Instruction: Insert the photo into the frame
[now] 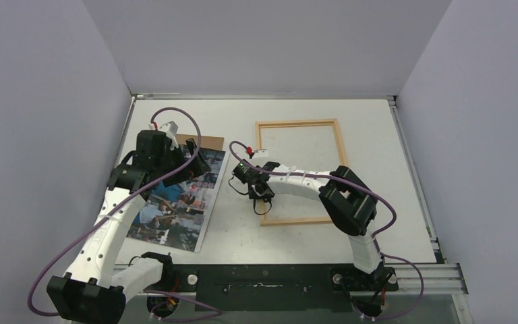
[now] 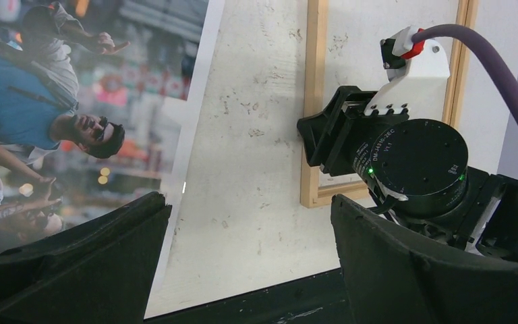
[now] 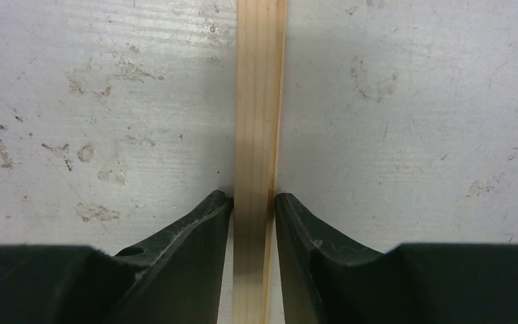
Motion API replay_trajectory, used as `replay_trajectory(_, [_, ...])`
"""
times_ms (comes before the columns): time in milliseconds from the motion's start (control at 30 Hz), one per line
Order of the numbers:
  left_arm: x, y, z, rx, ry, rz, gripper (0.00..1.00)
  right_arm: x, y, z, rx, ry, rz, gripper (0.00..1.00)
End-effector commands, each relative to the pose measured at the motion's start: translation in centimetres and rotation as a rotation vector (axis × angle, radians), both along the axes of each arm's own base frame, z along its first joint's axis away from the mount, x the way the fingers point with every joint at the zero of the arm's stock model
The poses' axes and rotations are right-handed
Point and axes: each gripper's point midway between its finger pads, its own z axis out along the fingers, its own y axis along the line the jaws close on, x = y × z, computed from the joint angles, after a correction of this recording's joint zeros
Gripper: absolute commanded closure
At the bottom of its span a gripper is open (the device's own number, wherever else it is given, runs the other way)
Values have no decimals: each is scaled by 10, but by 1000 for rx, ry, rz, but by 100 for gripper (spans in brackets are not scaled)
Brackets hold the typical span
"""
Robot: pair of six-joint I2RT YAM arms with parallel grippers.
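Note:
The photo (image 1: 175, 202), a glossy street scene, lies face up on the left of the table; the left wrist view shows its right part (image 2: 54, 101). The light-wood frame (image 1: 298, 123) lies flat at centre right. My right gripper (image 1: 263, 200) straddles the frame's left rail (image 3: 260, 101), and its jaws (image 3: 253, 199) are shut on it, a fingertip touching each side. My left gripper (image 1: 199, 162) hovers over the photo's top right corner. It is open (image 2: 249, 202) with nothing between its fingers, and bare table shows through the gap.
A brown backing board (image 1: 190, 140) pokes out from under the left arm, behind the photo. The right arm's wrist motor (image 2: 411, 162) and its purple cable sit close to my left gripper. Walls enclose the table on three sides.

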Motion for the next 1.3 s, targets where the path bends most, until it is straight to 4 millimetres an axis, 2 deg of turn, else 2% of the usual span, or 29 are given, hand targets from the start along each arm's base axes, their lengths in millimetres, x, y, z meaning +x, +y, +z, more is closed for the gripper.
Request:
replay_trajectory(0, [-2, 10, 5, 34, -32, 24, 11, 3, 2, 4, -28, -20, -1, 67])
replay_trajectory(167, [-5, 12, 5, 45, -30, 27, 11, 4, 7, 11, 9, -26, 4, 65])
replay_trajectory(333, [-7, 14, 5, 53, -28, 32, 11, 12, 22, 35, 108, -61, 23, 62])
replay_trajectory(500, [-8, 15, 5, 53, -29, 37, 11, 15, 19, 51, 124, -83, 10, 59])
replay_trajectory(600, [-7, 14, 5, 47, -28, 40, 11, 15, 10, 47, 95, -79, -2, 57])
replay_trajectory(800, [-4, 12, 4, 41, -25, 38, 11, 11, -1, 33, 53, -52, -6, 61])
replay_trajectory(1033, [-2, 10, 2, 38, -18, 31, 11, 11, 0, 28, 42, -38, 10, 68])
replay_trajectory(1267, [-2, 9, -1, 36, -10, 29, 11, 11, -2, 21, 26, -20, 12, 68])
